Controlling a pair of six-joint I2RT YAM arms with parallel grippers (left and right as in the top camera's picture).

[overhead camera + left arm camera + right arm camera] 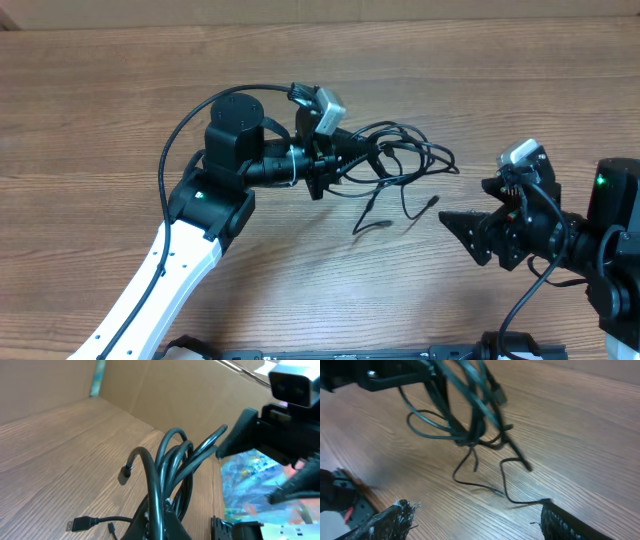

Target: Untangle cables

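The right gripper (477, 510) stands wide open and empty, just short of plug ends dangling above the wooden table (100, 100). Beyond, the cables (400, 158) are one tangled bundle, its long axis pointing from the left gripper (335, 165), clamped on it, towards the right arm. No cord looks separated yet.

matt wood-grain table (100, 100), glossy blk cables (172, 467)

cables (385, 160) at left claw (345, 160), right claw (455, 225) well apart
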